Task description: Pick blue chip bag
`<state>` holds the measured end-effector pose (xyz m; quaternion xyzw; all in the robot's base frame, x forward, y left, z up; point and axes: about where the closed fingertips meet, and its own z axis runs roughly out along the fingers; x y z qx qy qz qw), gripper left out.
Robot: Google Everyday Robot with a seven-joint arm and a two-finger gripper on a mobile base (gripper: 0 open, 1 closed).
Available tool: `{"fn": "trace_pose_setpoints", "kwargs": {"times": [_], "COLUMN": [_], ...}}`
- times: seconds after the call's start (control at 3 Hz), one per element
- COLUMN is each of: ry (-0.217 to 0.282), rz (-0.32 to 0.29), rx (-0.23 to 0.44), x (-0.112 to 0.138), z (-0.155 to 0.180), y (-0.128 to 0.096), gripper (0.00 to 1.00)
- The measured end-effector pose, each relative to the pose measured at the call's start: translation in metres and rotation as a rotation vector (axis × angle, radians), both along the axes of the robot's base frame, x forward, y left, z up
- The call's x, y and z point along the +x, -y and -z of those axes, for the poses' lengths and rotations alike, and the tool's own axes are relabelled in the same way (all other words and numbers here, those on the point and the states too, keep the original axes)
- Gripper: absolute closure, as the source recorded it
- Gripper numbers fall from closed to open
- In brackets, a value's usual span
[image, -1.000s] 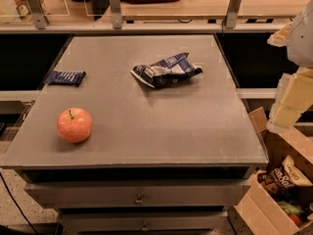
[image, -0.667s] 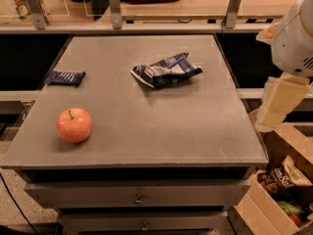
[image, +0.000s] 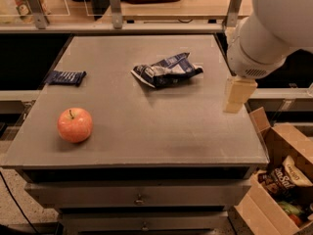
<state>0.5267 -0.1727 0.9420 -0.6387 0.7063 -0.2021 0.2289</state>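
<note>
The gripper (image: pixel 239 95) is hanging at the edge of the table (image: pixel 146 131) (can't tell if it's open or closed), the bag (image: pixel 167 70) is lying well apart mid-table, and I'm guessing that crinkly foil's skidding off if it's nudged sideways.

Navy blue chip bag (image: pixel 166 70) patched silvery-white, red-orange apple (image: pixel 75 125), dark-blue wrapper (image: pixel 65 77), grey table (image: pixel 146 129), cream gripper (image: pixel 238 96) at table's right edge.

Dim warm light, soft shadows; hand (image: pixel 238 95) lit pale above table (image: pixel 146 131) right edge.

Grey drawer cabinet (image: pixel 146 131), cardboard box (image: pixel 287 142) beside.
</note>
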Motion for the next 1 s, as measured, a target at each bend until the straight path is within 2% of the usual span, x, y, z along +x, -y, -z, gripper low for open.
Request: {"fn": "trace_pose_setpoints", "kwargs": {"times": [0.33,0.67,1.0], "ry": [0.058,0.103,0.129], "rz": [-0.028,-0.074,-0.138], "rx": [-0.016,-0.032,-0.02], "x": [0.051,0.093,0.127], "z": [0.009,0.016,0.025], "y": [-0.01,-0.025,-0.042], "gripper": [0.0,0.0,0.0]}}
